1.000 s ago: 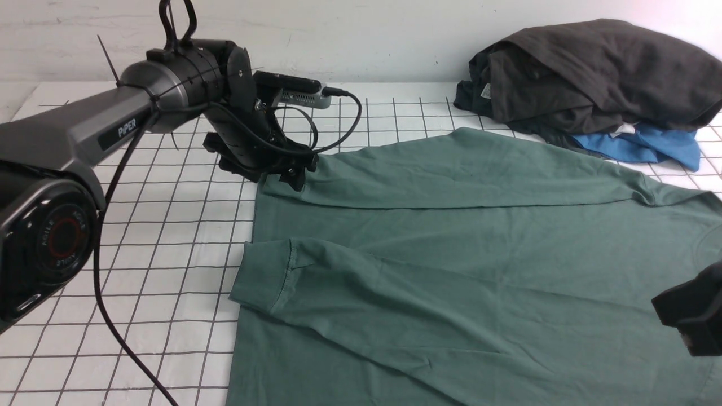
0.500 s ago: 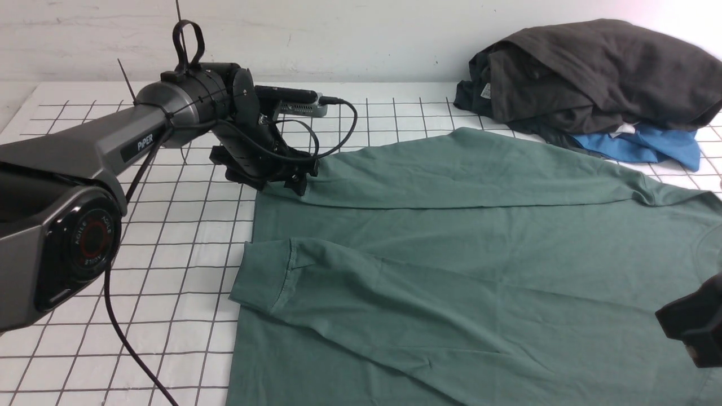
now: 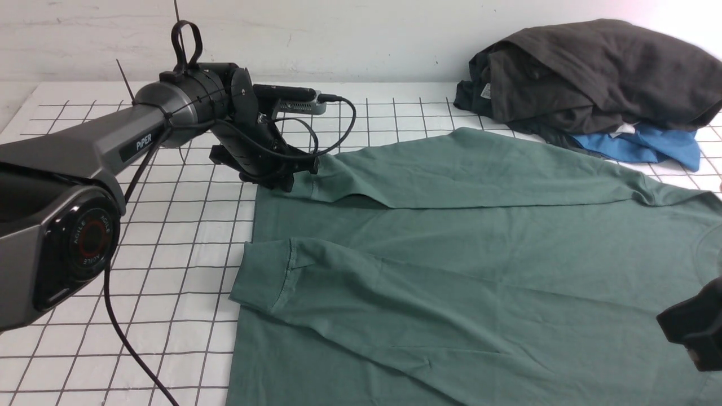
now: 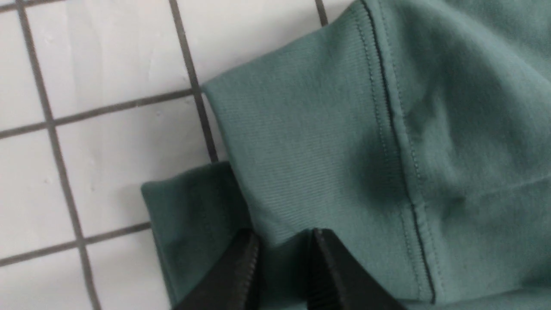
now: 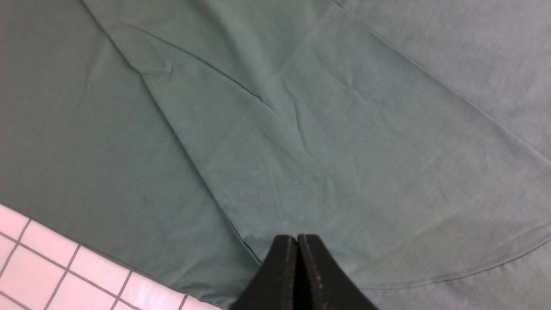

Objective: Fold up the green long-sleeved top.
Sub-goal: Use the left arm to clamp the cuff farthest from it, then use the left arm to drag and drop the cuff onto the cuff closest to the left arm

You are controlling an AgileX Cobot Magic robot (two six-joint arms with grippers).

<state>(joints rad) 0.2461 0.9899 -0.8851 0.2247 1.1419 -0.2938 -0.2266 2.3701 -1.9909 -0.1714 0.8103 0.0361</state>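
Observation:
The green long-sleeved top point(image 3: 451, 254) lies spread on the gridded table, both sleeves folded across its body. My left gripper point(image 3: 290, 180) is at the far sleeve's cuff by the top's left edge. In the left wrist view the left gripper point(image 4: 284, 241) is closing on a pinch of the ribbed cuff point(image 4: 301, 163), which bunches between the fingers. The sleeve end is not yet lifted. My right gripper point(image 5: 297, 239) hangs shut and empty well above the top's cloth near a stitched hem. Only the right arm's dark housing point(image 3: 694, 327) shows in the front view.
A dark grey-black garment point(image 3: 592, 73) is heaped at the back right, with a bright blue garment point(image 3: 648, 146) under it, just behind the top. The white gridded table point(image 3: 169, 254) lies bare left of the top. The near sleeve's cuff point(image 3: 262, 282) overhangs the top's left edge.
The left gripper came down onto the far cuff and is now closing its open jaws on it. The sleeve end is not yet lifted. The right arm has barely moved.

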